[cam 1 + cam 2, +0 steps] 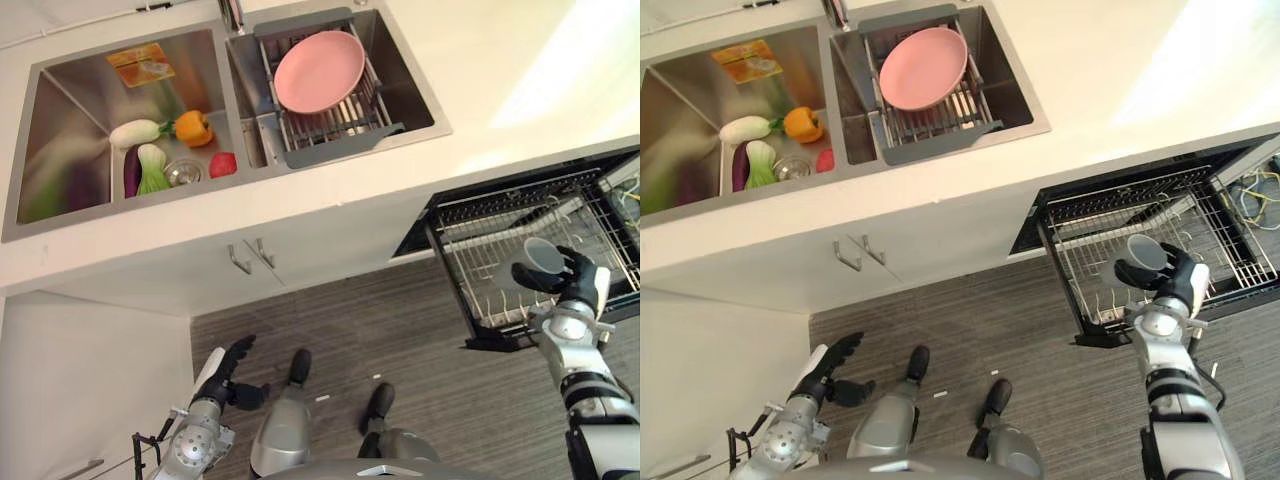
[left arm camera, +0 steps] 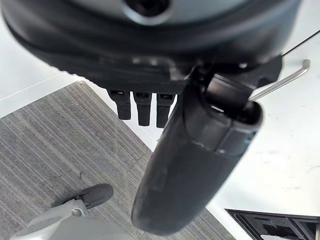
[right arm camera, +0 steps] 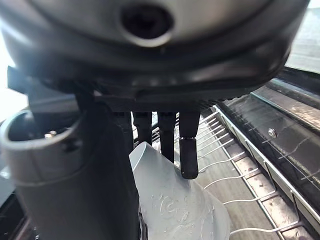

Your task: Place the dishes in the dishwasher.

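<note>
The right hand (image 1: 1168,276) had its fingers curled around a grey cup (image 1: 1145,252), held over the dishwasher rack (image 1: 1240,245) near its front edge; the left hand (image 1: 228,372) hung relaxed.

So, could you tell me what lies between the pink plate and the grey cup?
In the left eye view, white countertop separates the pink plate from the grey cup in the right hand.

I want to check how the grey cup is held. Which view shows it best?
The right eye view: the grey cup shows whole, open end towards the camera, gripped by the right hand over the dishwasher rack. The left eye view shows much the same. The right wrist view gives a close look at its side beneath the fingers.
</note>
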